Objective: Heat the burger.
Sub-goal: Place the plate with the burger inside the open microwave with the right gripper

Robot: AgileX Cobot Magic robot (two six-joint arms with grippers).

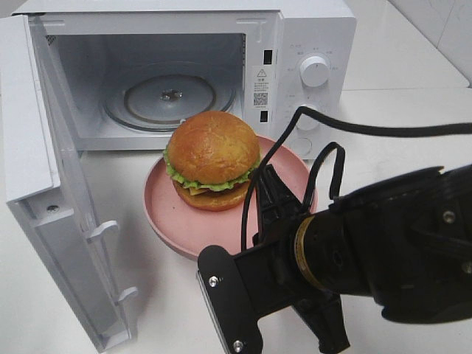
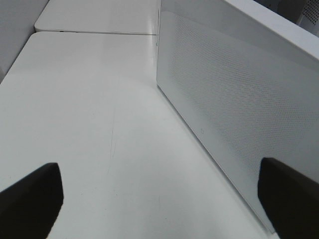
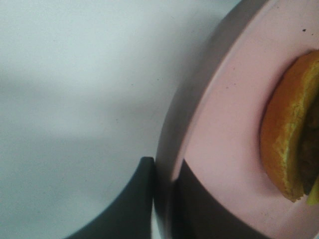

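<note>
The burger (image 1: pixel 212 158), with a glossy brown bun and a green lettuce edge, sits on a round pink plate (image 1: pixel 184 221) just in front of the open microwave (image 1: pixel 317 44). My right gripper (image 1: pixel 269 184) reaches in from the right and is shut on the plate's near rim. In the right wrist view one finger lies under the plate rim (image 3: pixel 199 124) and one on top, with the right gripper (image 3: pixel 162 199) clamped there and the burger (image 3: pixel 286 139) at the edge. My left gripper (image 2: pixel 159 199) is open and holds nothing, beside the microwave door's dotted panel (image 2: pixel 234 109).
The microwave door (image 1: pixel 37 147) is swung wide open to the left, standing out over the white table (image 1: pixel 162 295). Inside the oven lies a glass turntable (image 1: pixel 169 96). Two knobs, one of them (image 1: pixel 315 70), are on the microwave's right panel. The right arm's black cable (image 1: pixel 369 129) arcs above the plate.
</note>
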